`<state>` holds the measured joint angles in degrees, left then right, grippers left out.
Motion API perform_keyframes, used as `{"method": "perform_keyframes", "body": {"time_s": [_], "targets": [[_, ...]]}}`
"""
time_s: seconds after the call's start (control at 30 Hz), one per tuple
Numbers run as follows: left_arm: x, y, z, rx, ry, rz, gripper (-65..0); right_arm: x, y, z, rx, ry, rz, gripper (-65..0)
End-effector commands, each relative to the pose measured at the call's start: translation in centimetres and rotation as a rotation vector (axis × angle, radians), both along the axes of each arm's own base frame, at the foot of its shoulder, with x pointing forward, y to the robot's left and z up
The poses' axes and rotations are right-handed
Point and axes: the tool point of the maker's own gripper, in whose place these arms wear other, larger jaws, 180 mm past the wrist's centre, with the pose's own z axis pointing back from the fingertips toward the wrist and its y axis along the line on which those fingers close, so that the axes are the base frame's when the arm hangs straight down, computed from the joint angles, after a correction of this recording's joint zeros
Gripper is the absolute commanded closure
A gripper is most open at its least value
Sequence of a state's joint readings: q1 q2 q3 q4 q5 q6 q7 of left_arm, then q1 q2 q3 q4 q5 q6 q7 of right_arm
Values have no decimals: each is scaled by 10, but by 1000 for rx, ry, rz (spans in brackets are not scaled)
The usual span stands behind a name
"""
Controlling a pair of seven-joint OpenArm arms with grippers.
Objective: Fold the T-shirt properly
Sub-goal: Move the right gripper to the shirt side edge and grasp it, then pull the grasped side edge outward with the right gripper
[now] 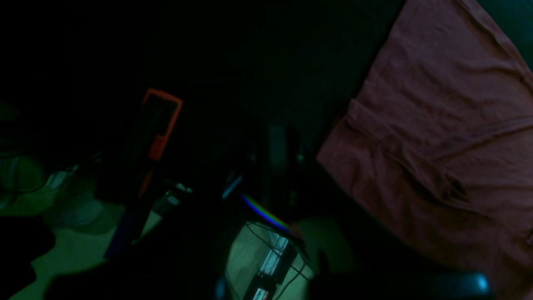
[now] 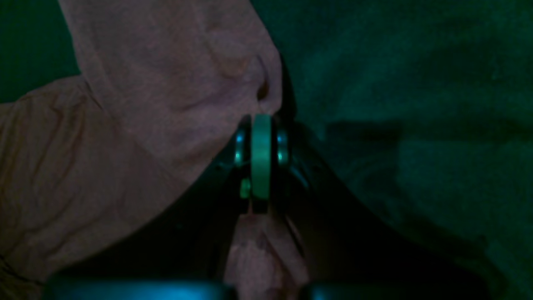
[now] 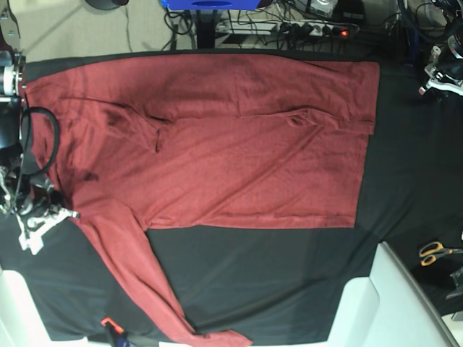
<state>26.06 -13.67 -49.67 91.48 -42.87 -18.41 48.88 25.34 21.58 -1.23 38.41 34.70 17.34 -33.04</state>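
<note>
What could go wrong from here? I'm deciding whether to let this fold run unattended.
The right gripper seems to pinch only a thin bit of the T-shirt; it may slip out. The long sleeve reaches the black cloth's front edge and could drag off or bunch.

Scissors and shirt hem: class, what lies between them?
Base view: between scissors and T-shirt lie black table cloth and a pale slanted edge.
</note>
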Motion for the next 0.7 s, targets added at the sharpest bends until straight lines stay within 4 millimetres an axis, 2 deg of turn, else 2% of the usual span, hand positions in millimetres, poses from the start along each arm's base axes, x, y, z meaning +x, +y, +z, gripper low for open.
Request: {"method": "perform_keyframes", "body": {"time_s": [0.0, 0.13, 0.53, 0.67], "targets": [[8, -2, 7, 16, -23, -36, -35, 18, -9, 20, -5, -64, -12, -6], [13, -16, 0, -5, -12, -73, -35, 13, -7, 17, -3, -38, -5, -6], [14, -16, 1, -6, -14, -72, -35, -8, -5, -1, 1, 9, 2, -6], [14, -16, 0, -7, -13, -72, -35, -9, 3, 10, -19, -44, 47, -6]]}}
